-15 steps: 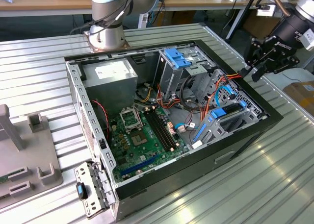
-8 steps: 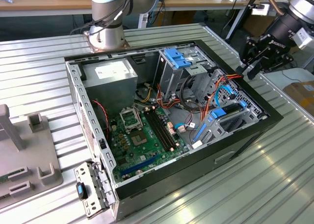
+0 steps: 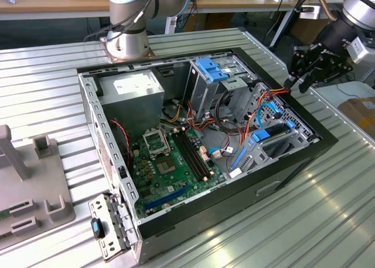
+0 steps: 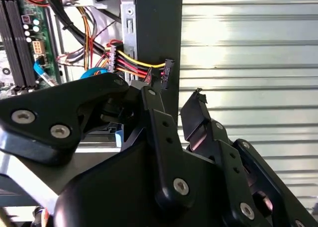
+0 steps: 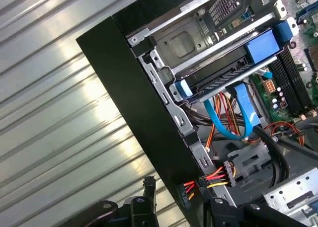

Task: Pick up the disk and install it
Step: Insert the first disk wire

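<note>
The disk (image 5: 223, 74), a dark flat drive in a bright blue carrier, lies inside a metal bay of the open computer case (image 3: 293, 162). In the exterior view the disk (image 3: 273, 133) sits low at the case's right end, with blue cables (image 5: 233, 113) running from it. My gripper (image 3: 297, 84) hovers above the case's right wall, open and holding nothing. Its black fingers (image 4: 154, 117) point at a small black power connector (image 4: 167, 73) on red, yellow and black wires that hangs over the wall's edge, just ahead of the fingertips.
A light-blue bracket (image 3: 212, 68) tops the upright metal cage. The green motherboard (image 3: 170, 162) and grey power supply (image 3: 132, 89) fill the case's left half. The arm's base (image 3: 126, 42) stands behind the case. A grey fixture (image 3: 29, 192) sits on the ribbed metal table (image 3: 328, 221).
</note>
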{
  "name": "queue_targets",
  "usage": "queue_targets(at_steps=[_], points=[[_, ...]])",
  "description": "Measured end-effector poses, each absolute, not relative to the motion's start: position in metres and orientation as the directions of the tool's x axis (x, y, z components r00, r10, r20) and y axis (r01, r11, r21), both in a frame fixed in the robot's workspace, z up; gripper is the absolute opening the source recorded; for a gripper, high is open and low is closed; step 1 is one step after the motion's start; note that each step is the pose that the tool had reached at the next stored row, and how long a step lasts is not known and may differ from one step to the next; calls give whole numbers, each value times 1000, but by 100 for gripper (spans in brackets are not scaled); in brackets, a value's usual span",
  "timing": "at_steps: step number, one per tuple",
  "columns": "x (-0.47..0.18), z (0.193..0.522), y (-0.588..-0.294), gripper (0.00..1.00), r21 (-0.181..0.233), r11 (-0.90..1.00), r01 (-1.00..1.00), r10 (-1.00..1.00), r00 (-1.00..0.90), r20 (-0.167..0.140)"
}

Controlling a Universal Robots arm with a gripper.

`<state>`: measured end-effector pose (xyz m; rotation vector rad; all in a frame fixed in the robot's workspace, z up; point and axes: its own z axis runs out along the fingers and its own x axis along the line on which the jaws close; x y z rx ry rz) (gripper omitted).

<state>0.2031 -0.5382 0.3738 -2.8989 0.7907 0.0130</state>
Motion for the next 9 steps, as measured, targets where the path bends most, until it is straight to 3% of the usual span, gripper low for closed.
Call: queue_targets(at_steps=[1, 9], points=[[201, 374, -540, 44, -155, -854, -497, -501, 865, -10], [189, 371, -541, 44, -172, -855, -490, -499, 867, 11]])
